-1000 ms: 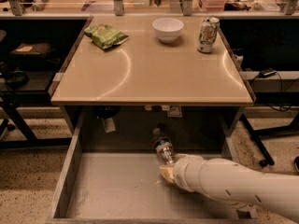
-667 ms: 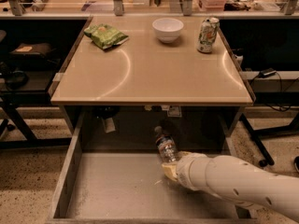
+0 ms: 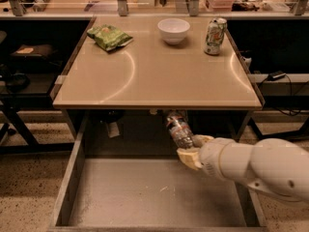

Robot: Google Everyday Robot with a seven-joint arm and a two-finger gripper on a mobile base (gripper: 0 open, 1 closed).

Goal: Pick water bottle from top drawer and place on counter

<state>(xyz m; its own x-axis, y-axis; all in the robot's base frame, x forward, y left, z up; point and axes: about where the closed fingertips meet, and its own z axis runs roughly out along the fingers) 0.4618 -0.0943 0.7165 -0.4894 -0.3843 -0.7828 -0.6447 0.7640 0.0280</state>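
The water bottle [image 3: 178, 129] is a small clear bottle, tilted with its top leaning up and left toward the counter's front edge. My gripper [image 3: 192, 150] is shut on its lower end and holds it above the open top drawer [image 3: 145, 192], whose grey bottom lies below. My white arm [image 3: 256, 167] comes in from the right. The beige counter [image 3: 154, 66] lies just above and behind the bottle.
On the counter stand a white bowl [image 3: 174, 30] at the back middle, a green-patterned can [image 3: 215, 36] at the back right and a green snack bag [image 3: 109, 36] at the back left. Dark shelving and cables flank the table.
My gripper has lifted the bottle up out of the drawer and a little to the right, closer to the counter's front edge.
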